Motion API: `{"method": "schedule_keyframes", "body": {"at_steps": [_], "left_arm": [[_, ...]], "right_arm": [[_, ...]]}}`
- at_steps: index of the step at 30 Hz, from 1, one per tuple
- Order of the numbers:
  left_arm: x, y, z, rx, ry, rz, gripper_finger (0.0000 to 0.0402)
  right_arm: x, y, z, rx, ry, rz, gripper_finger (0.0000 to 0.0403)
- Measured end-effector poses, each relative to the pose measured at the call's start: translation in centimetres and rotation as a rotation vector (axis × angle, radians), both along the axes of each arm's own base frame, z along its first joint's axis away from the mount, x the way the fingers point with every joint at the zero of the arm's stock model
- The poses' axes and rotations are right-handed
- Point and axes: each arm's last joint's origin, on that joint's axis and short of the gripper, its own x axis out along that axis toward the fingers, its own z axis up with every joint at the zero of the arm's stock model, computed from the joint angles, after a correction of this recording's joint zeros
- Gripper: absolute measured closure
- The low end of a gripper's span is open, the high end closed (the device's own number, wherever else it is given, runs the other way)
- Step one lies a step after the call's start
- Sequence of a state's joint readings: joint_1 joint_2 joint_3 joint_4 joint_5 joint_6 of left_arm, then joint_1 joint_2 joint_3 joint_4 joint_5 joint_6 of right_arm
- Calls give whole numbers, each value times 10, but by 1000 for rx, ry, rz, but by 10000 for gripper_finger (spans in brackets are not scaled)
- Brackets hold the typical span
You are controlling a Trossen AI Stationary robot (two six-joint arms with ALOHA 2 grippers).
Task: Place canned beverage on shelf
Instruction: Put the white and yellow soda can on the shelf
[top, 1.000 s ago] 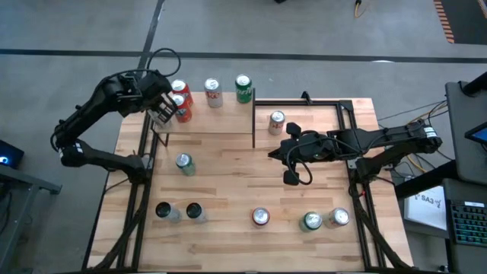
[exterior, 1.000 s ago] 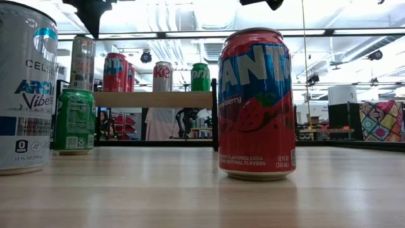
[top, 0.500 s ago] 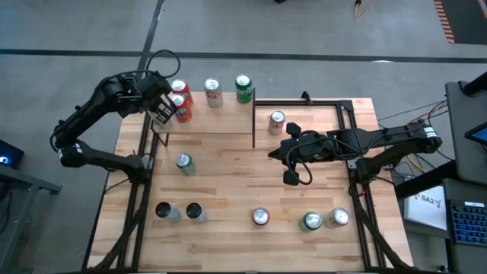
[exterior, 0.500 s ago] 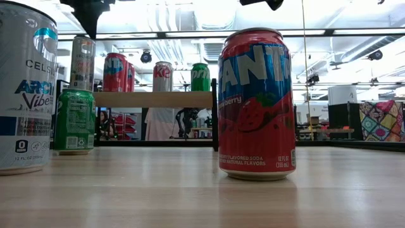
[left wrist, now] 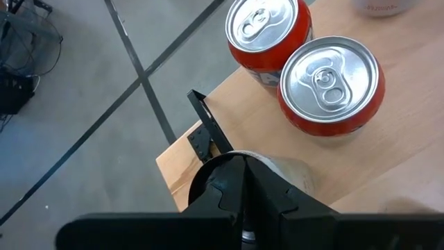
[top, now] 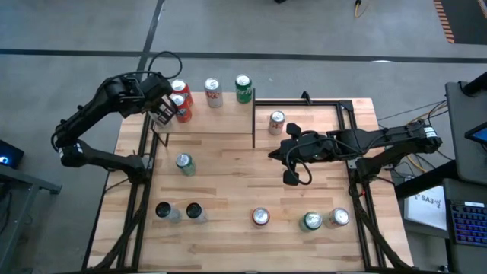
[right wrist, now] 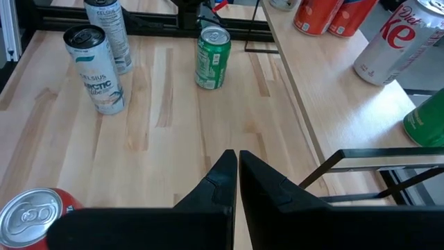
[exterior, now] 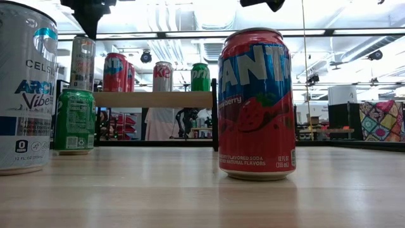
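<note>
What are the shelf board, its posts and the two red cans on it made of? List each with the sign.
Shelf board: apparently light unfinished wood, with visible grain and a matte look.
Posts: likely black-painted metal, thin, straight and dark.
Two red cans: probably aluminium, with shiny silver tops, pull tabs and glossy printed sides.

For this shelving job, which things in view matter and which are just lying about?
Job:
- shelf
- five cans on it: two red, one white, Diet Coke, green Sprite
- tabletop cans
- left gripper, right gripper

Bystanders:
- keyboard
- floor cables
</note>
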State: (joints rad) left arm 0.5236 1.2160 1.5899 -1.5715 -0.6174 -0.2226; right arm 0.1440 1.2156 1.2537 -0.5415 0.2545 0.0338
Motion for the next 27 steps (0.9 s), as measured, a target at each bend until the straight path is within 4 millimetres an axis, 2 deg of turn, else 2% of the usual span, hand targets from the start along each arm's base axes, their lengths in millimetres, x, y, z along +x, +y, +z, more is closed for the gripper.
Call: {"method": "schedule_keyframes", "body": {"at_steps": [13,27], "left_arm": [[0,-3,0,-60,-25,-63,402],[-10,-10,5,-80,-62,-103,402]], "right_arm": [[0,0,0,0,0,0,394],[0,0,0,9,-2,-6,394]]}}
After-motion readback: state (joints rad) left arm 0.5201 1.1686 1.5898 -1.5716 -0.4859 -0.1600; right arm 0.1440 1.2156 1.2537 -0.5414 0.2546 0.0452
